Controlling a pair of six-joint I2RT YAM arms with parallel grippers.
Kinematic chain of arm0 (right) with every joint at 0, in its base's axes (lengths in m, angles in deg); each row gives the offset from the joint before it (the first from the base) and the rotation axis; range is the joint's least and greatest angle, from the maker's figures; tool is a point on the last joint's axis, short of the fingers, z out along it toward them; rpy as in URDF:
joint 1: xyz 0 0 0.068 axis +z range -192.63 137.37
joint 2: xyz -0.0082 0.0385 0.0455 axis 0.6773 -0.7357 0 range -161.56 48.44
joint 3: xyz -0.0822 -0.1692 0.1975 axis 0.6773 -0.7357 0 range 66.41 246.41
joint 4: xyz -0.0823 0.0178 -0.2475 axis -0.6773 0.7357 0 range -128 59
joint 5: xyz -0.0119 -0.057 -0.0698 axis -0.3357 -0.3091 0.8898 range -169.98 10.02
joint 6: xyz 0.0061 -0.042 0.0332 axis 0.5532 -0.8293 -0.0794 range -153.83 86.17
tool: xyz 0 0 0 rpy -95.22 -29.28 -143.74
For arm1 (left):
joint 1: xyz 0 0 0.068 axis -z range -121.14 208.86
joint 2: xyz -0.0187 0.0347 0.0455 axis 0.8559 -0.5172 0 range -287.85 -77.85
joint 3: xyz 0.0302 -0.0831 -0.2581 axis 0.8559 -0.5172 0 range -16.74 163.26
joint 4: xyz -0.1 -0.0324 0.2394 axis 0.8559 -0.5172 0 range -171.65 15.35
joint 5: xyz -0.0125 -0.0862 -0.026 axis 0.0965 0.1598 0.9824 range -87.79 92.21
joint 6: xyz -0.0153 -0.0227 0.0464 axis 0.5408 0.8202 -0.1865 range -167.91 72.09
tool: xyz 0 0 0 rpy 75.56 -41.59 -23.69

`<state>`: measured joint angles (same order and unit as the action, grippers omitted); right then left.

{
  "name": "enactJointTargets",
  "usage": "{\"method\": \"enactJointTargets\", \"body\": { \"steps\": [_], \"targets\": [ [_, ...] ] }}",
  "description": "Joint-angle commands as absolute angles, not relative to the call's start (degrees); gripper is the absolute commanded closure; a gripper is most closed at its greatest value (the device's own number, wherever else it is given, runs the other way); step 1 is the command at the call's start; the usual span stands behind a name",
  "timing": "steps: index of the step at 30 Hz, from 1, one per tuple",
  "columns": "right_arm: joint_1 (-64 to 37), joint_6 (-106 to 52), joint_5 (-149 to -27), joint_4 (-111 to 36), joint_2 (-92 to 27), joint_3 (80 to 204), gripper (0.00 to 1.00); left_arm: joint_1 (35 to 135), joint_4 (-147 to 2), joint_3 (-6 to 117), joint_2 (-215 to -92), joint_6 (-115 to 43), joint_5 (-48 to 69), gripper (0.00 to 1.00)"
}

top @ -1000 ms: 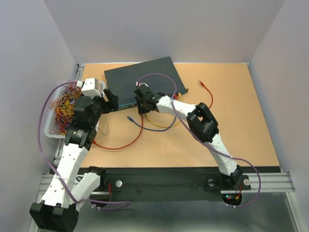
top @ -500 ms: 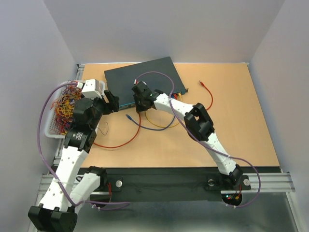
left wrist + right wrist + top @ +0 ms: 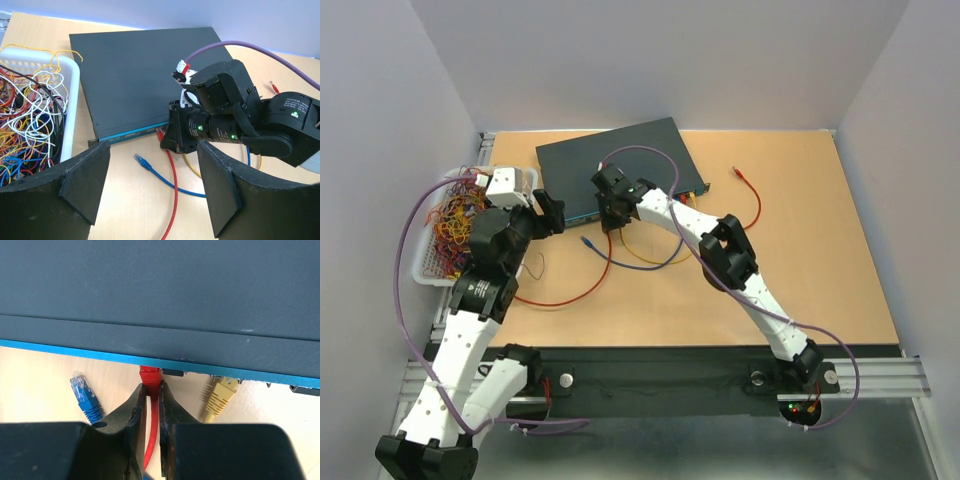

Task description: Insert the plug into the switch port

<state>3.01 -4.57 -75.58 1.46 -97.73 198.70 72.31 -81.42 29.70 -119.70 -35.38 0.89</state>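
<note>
My right gripper (image 3: pixel 151 391) is pinched narrow on the red plug (image 3: pixel 150 376), its dark, rough-edged fingers (image 3: pixel 136 407) clamping the moulded boot where the thin, glossy red cable (image 3: pixel 150 440) leaves it. The plug's squared nose sits against the port face of the switch (image 3: pixel 150 285), a large flat box of matte blue-grey metal with a bright blue strip along its lower front edge. I cannot tell how deep the plug sits. The switch lies slantwise at the far side of the pale wooden table (image 3: pixel 800 270). A yellow plug (image 3: pixel 220 392) with a ribbed boot stands in a socket just to the right, and a translucent blue plug (image 3: pixel 82 392) lies loose on the table to the left. My left gripper (image 3: pixel 154 150) hangs spread wide with nothing between its blunt black wedge fingers, near the switch's front corner and beside the white wire basket (image 3: pixel 70 100) of tangled coloured wires.
</note>
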Motion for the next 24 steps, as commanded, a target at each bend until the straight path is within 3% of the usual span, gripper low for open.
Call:
{"method": "enactJointTargets", "body": {
  "steps": [1,24],
  "targets": [
    [1.2,-3.3,-74.3,3.2,-98.5,203.8,1.00,72.7,-79.6,29.0,-118.2,-36.4,-0.2,0.19],
    [1.3,-1.6,-79.2,4.6,-98.6,200.7,1.00,72.7,-79.5,28.8,-117.5,-36.5,-0.8,0.19]
  ]
}}
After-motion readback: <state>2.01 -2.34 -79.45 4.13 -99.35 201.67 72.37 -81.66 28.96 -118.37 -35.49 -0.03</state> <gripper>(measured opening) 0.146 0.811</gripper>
